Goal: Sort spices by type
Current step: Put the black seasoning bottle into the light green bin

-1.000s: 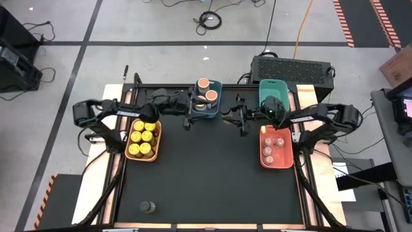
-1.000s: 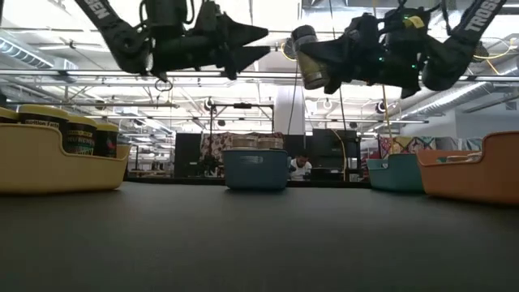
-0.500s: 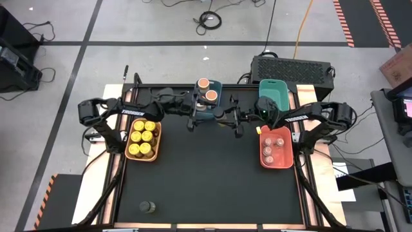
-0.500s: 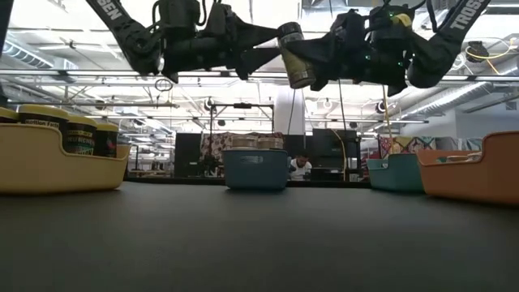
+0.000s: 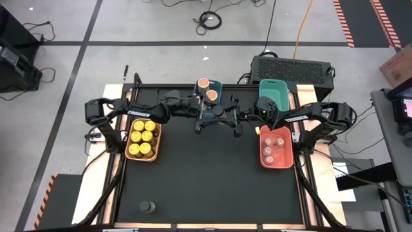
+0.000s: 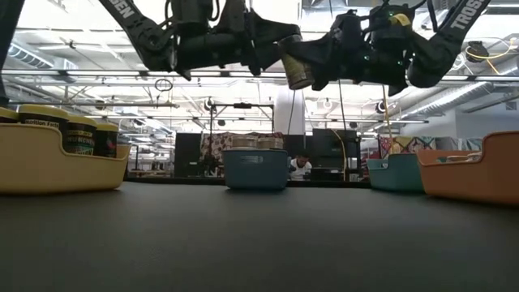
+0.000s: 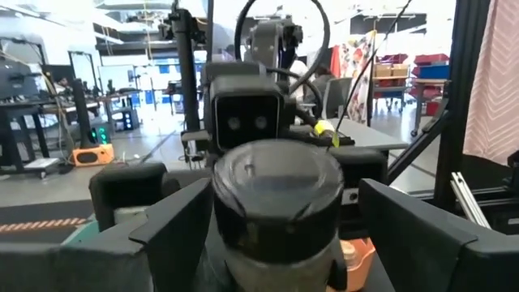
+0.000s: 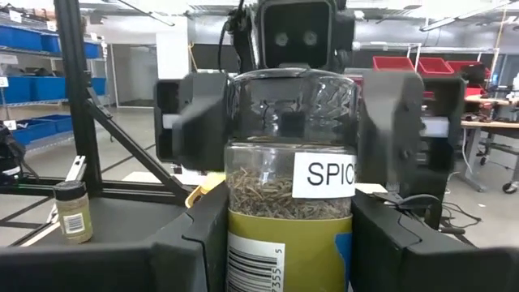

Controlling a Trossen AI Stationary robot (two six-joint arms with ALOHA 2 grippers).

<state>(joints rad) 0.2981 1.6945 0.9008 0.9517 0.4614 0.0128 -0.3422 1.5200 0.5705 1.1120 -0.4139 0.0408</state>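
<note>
A spice jar (image 8: 290, 186), with a clear upper part over a yellow-green label and a dark lid (image 7: 276, 188), hangs high above the table's middle (image 6: 297, 62). My right gripper (image 8: 284, 243) is shut on its lower part, reaching in from the table's right (image 5: 226, 120). My left gripper (image 7: 276, 235) comes from the table's left (image 5: 207, 118) and is open. Its fingers (image 8: 195, 113) stand on either side of the jar's lid end; I cannot tell whether they touch it. Another small jar (image 5: 148, 207) stands on its base near the table's front left. My right gripper pinches the jar's labelled lower body (image 8: 243, 243) between its two fingers. The fingers come about level from the table's right and lie across the jar. The jar is lifted clear, nearly upright, with its lid (image 6: 289, 36) tipped toward the left arm.
An orange bin (image 5: 156, 143) of yellow-lidded jars sits at the left. A blue bin (image 5: 217, 86) with peach-topped jars and a teal bin (image 5: 273, 86) stand at the far edge. A red bin (image 5: 275, 161) with pinkish-topped jars is at the right. The dark mat between them is free room.
My left gripper has moved toward the table's right until its fingers flank the jar's lid end. My right gripper first carried the jar a little toward the table's left, then kept still. The jar stays lifted and tilted.
</note>
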